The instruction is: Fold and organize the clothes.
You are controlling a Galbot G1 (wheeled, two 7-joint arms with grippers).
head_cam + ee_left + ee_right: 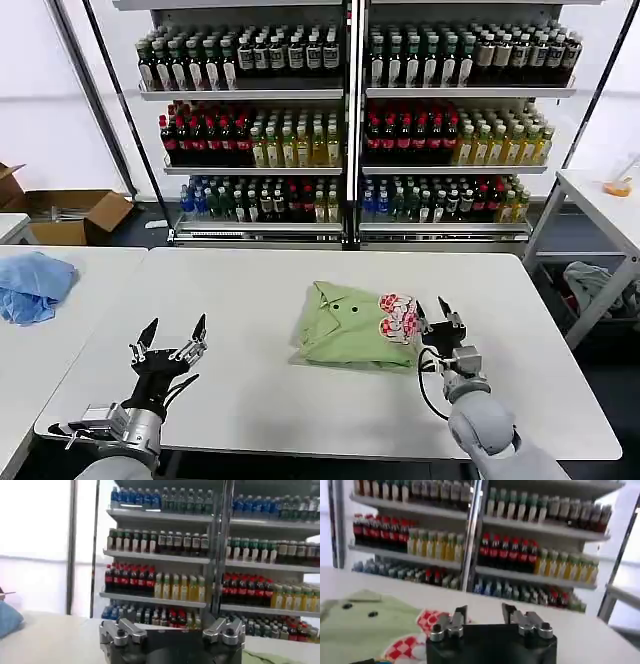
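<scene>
shirt: light green shirt (352, 325), folded into a rough bundle, lies on the white table (250, 290) right of its middle, nearer the back edge than the front; two small dark buttons show on top (also seen in the right wrist view (362, 625)).
patch: red-and-white patch (398, 316) sits at the shirt's right end, facing the right gripper.
right gripper: right gripper (441, 311) is low over the table just beside the patch, fingers spread, nothing between them; whether a fingertip touches the cloth cannot be told. in its own wrist view (482, 611) the fingers stand apart with the patch (422, 627) close by on the left.
left gripper: left gripper (174, 335) hovers near the table's front left corner, well apart from the shirt, fingers spread and empty.
blue cloth: a light blue cloth (32, 285) lies crumpled on a separate table to the left.
shelves: racks of bottles (350, 110) stand behind the table's back edge.
</scene>
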